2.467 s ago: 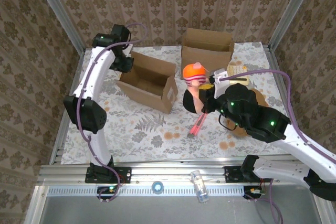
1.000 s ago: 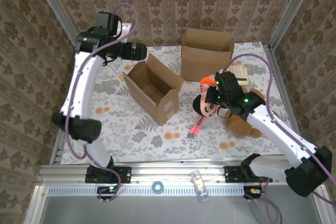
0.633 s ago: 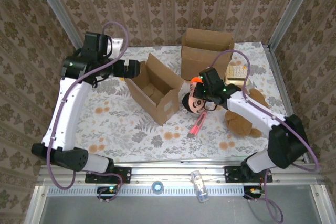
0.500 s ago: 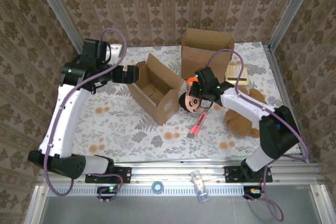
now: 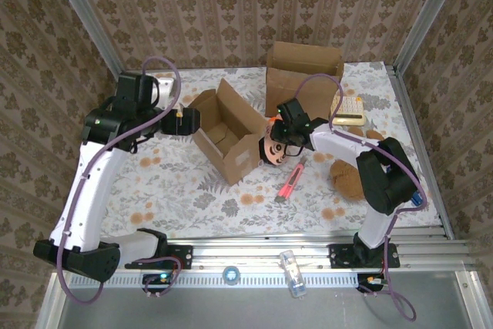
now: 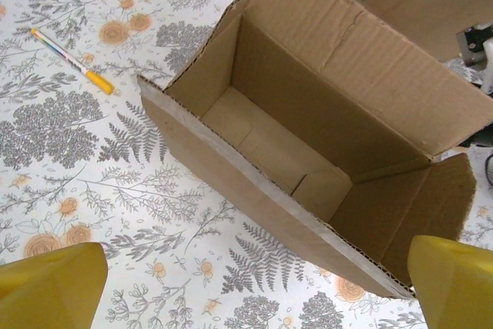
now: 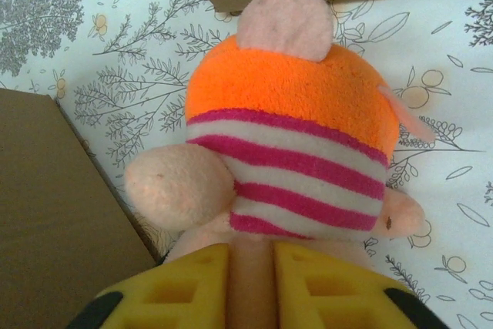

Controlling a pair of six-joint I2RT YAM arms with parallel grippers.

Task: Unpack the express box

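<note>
Right wrist, plush doll [image 7: 293, 144] gripped in pincer [image 7: 251, 258]

Two cardboard boxes: one open box [image 5: 228, 135], one rear box [image 5: 304, 76]. Two plush toys: one doll [image 5: 274, 152], one brown bear [image 5: 345, 177]. One calculator [image 5: 353, 105], one pink tool [image 5: 291, 182], one pen [image 6: 73, 59].

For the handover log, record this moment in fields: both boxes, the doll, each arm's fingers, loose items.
open box: flaps up, nothing seen inside
second box: behind the open box, near the back wall
plush doll: lying outside the open box, beside its corner
right fingers: close on either side of the doll's pink neck, gripping it
left fingers: spread wide, facing the open box, holding nothing
loose items: brown plush, pink pen-like item, calculator
</note>
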